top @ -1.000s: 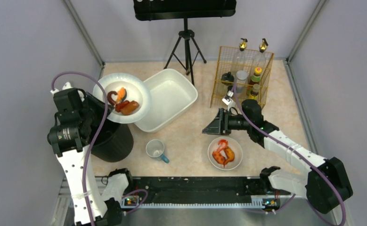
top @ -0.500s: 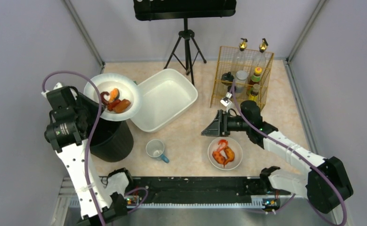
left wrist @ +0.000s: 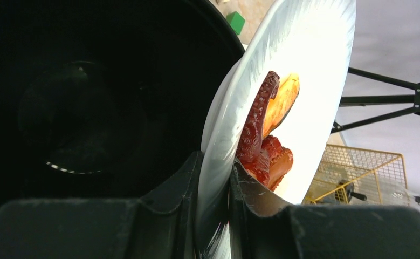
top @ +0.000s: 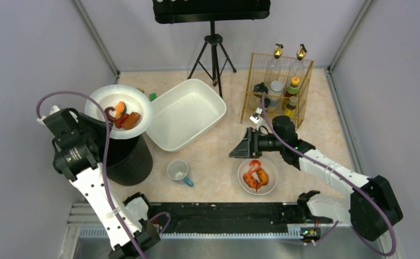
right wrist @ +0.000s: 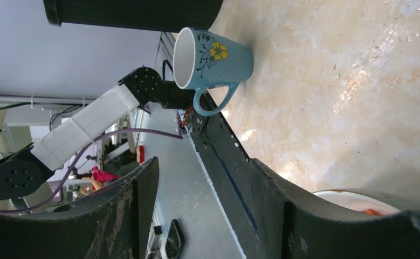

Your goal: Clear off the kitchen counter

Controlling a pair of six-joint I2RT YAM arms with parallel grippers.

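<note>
While the left claw [left wrist: 216, 175] is clamped on the rim of the white plate [top: 135, 100], we see that plate raised over the far edge of the black bin [top: 126, 159], with red and orange food [top: 122, 116] lying on it. From the left wrist the plate shows almost edge-on beside the bin's dark mouth. Our right claw [right wrist: 203, 167] hangs with its fingers apart and nothing between them, just beside the bowl of shrimp [top: 272, 183] and pointing toward the blue flowered mug [top: 178, 171]. We find the desk [top: 218, 156] spread beneath both arms, between the grey walls. It carries the bin, the white tub [top: 188, 113], the mug, the bowl and the wire rack of bottles [top: 275, 89].
</note>
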